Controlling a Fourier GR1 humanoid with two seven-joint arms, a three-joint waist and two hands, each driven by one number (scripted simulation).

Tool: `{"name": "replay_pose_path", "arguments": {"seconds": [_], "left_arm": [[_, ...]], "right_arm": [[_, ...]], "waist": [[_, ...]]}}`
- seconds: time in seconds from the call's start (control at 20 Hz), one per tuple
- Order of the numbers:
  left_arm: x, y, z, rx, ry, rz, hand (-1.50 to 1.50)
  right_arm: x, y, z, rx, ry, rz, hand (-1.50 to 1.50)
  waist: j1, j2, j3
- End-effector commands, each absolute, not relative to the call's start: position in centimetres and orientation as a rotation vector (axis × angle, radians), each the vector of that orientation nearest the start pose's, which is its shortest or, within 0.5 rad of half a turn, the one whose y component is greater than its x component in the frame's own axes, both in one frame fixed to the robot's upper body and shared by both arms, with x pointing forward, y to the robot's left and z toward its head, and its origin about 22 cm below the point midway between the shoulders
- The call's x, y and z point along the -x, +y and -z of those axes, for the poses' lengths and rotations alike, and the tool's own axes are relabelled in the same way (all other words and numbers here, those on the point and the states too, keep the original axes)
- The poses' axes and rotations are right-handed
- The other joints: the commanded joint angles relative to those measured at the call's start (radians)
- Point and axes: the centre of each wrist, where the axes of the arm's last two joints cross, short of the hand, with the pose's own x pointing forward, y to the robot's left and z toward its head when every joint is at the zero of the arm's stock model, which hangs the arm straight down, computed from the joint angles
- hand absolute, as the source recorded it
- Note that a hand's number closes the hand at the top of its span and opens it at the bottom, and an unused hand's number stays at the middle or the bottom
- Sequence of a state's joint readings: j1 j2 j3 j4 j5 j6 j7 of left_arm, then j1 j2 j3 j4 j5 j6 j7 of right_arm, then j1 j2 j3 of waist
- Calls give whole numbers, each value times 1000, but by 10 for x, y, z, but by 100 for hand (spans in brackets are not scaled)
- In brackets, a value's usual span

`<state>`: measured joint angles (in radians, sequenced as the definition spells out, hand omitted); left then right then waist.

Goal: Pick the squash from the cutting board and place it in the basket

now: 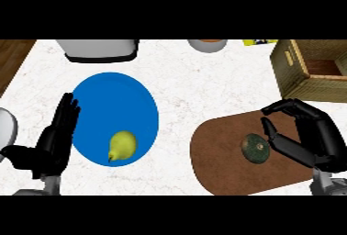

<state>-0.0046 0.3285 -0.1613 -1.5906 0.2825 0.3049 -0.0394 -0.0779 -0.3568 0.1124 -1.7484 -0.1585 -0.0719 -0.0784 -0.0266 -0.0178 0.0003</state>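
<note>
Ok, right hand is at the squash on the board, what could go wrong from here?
The right hand curves beside the round dark green squash, not closed on it; it might roll across the brown cutting board. The woven basket sits near the board's far corner, so a low carry might clip its rim.

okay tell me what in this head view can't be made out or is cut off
- Woven basket: right side cut off by the view's right edge.
- Grey container and small round pot: tops cut by the upper edge.
- Dark green squash: contact with right hand unclear.
</note>
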Motion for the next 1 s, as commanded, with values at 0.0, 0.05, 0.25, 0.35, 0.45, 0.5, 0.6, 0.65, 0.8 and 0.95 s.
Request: {"name": "replay_pose_path", "arguments": {"seconds": [0.0,0.05,0.25,0.35,0.45,0.5,0.6,0.65,0.8,0.95], "left_arm": [[-238,255,-24,-120,-1663,-77,0],[-238,242,-33,-89,-1667,-53,0],[-234,253,-27,-134,-1665,-58,0],[-234,250,-25,-138,-1648,-92,0],[-238,247,-25,-138,-1642,-92,0],[-236,253,-25,-158,-1648,-87,0],[-235,255,-28,-177,-1664,-95,0],[-237,249,-27,-156,-1659,-92,0],[-241,251,-33,-156,-1660,-91,0],[-238,243,-31,-120,-1666,-71,0]], "right_arm": [[-209,-206,-58,132,-1947,-379,-150],[-208,-190,-55,205,-1964,-284,-150],[-189,-199,-57,550,-1838,-173,-150],[-194,-231,-61,791,-1753,-243,-150],[-186,-243,-69,905,-1651,-259,-150],[-184,-252,-69,981,-1585,-305,-150],[-175,-267,-86,1065,-1461,-371,-150],[-173,-265,-91,1087,-1410,-428,-150],[-161,-268,-116,1105,-1239,-610,-150],[-145,-249,-147,1047,-1147,-691,-150]], "waist": [[7,5,-3],[13,7,-2],[-9,2,-6],[-25,1,-12],[-39,4,-12],[-38,4,-15],[-35,3,-14],[-37,5,-17],[-24,8,-14],[1,11,-11]]}}
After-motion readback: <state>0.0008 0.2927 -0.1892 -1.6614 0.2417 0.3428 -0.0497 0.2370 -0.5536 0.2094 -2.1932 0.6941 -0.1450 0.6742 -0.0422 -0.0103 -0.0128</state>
